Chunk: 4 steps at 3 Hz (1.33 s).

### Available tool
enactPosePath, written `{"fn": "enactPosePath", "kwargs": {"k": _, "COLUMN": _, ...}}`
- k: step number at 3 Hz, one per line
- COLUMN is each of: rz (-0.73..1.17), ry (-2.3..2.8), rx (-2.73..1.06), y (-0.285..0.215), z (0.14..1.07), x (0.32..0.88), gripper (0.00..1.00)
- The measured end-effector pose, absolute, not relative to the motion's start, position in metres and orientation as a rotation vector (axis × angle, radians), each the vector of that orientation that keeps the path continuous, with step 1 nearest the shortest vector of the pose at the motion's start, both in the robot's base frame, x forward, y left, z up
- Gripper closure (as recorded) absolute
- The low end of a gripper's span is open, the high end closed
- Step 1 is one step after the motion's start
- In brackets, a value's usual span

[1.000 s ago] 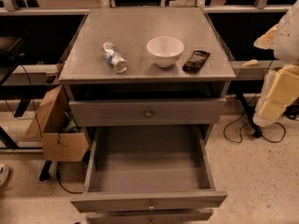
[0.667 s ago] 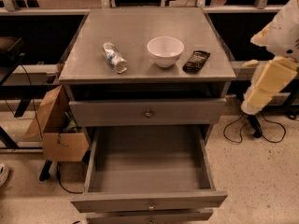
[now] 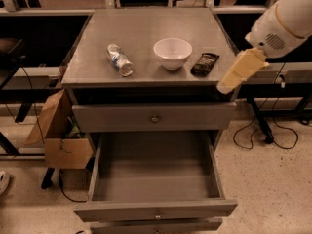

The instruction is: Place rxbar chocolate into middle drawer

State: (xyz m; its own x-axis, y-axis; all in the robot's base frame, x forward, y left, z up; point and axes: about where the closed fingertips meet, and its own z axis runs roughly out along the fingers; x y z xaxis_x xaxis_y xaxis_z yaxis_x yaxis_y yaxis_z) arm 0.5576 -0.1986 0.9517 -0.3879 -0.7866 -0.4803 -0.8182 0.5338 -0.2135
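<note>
The rxbar chocolate [image 3: 204, 64], a dark glossy bar, lies flat on the grey cabinet top [image 3: 146, 28], just right of the white bowl. The middle drawer [image 3: 155, 209] is pulled out wide, and its deep grey tray holds nothing. My gripper [image 3: 235, 76], cream-coloured on a white arm, hangs at the cabinet's right front corner. It is to the right of the bar, slightly nearer the camera, and holds nothing that I can see.
A white bowl [image 3: 172, 53] and a clear plastic bottle [image 3: 120, 59] lying on its side share the cabinet top. The top drawer [image 3: 155, 117] is slightly open. A cardboard box [image 3: 58, 140] stands left of the cabinet. Cables [image 3: 265, 138] lie on the floor at the right.
My arm has swung left, from well off the cabinet's right side to its right front corner. The bar, bowl, bottle and drawers have not moved.
</note>
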Motion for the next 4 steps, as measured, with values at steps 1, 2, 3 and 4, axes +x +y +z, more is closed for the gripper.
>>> {"fn": "enactPosePath", "kwargs": {"k": 1, "rz": 0.097, "ry": 2.235, "rx": -1.112, "y": -0.196, "z": 0.946, "x": 0.609, "gripper": 0.00}}
{"fn": "enactPosePath", "kwargs": {"k": 2, "rz": 0.095, "ry": 2.221, "rx": -1.120, "y": -0.193, "z": 0.944, "x": 0.614, "gripper": 0.00}}
{"fn": "enactPosePath", "kwargs": {"k": 3, "rz": 0.125, "ry": 2.148, "rx": -1.093, "y": -0.189, "z": 0.929, "x": 0.657, "gripper": 0.00}}
{"fn": "enactPosePath", "kwargs": {"k": 4, "rz": 0.125, "ry": 2.148, "rx": -1.093, "y": -0.189, "z": 0.929, "x": 0.657, "gripper": 0.00}}
